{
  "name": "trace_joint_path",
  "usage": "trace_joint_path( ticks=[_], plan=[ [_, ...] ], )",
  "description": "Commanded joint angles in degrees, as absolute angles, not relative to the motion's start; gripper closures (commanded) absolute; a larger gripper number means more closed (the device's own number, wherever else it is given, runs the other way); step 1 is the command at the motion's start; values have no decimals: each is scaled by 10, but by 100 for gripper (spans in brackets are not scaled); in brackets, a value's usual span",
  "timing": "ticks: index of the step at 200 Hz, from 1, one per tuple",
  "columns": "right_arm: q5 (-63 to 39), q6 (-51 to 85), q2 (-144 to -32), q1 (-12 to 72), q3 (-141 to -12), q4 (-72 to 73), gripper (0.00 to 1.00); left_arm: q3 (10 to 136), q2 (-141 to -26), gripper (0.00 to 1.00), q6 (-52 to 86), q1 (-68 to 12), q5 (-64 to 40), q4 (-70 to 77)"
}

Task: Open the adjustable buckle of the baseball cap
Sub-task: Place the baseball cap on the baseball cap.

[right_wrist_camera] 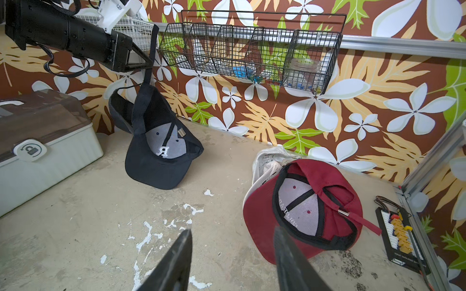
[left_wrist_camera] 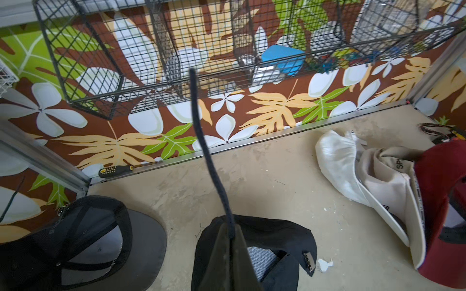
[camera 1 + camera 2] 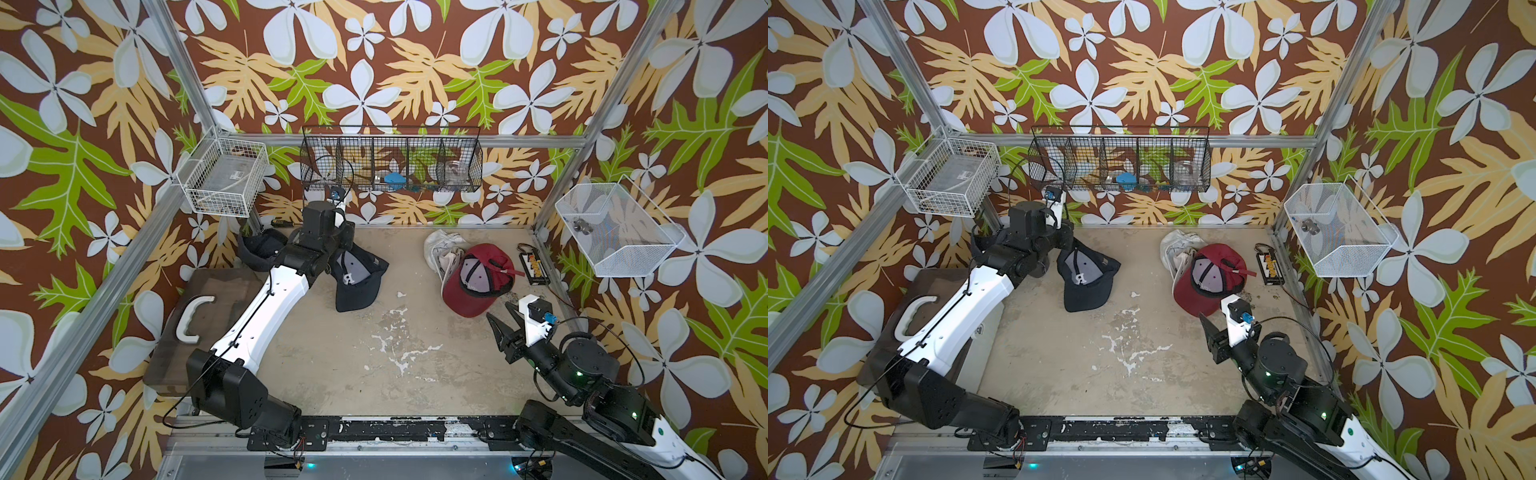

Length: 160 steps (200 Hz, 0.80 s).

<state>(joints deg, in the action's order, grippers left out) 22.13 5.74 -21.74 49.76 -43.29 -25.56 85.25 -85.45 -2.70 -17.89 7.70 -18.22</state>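
Observation:
A navy baseball cap [image 3: 357, 291] [image 3: 1086, 295] [image 1: 156, 171] with a white letter inside hangs by its back strap [image 1: 141, 100], its brim resting on the table. My left gripper [image 2: 230, 234] [image 1: 148, 64] is shut on that strap, whose free end sticks out past the jaws. The brass buckle [image 1: 180, 132] [image 2: 309, 260] sits on the cap's other back tab, apart from the held strap. My right gripper [image 3: 500, 311] [image 1: 232, 229] is open and holds nothing, high over the table beside the brim of a red cap [image 3: 469, 299] [image 1: 262, 221].
A white cap [image 3: 440, 245] lies behind the red one, and a dark cap [image 3: 257, 249] sits at the back left. A lidded box [image 3: 199, 316] stands at the left. A black board [image 3: 534, 266] lies at the right edge. A black wire basket [image 3: 390, 162] hangs on the back wall.

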Motion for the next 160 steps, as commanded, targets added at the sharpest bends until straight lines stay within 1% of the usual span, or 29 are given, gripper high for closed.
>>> trace_joint_path(
  ticks=[1,35,65,99,160],
  plan=[
    [233,52,-209,497,-425,-260,46,866,-866,100,-24,-156,61,-168],
    [229,55,-197,498,-409,-267,46,891,-895,100,-26,-120,61,-168],
    [223,58,-194,498,-406,-266,45,916,-916,100,-5,-80,40,-168],
    [226,58,-192,497,-403,-265,45,942,-935,100,5,-54,50,-167],
    [222,72,-186,497,-397,-269,45,981,-964,100,75,46,-16,-154]
  ],
)
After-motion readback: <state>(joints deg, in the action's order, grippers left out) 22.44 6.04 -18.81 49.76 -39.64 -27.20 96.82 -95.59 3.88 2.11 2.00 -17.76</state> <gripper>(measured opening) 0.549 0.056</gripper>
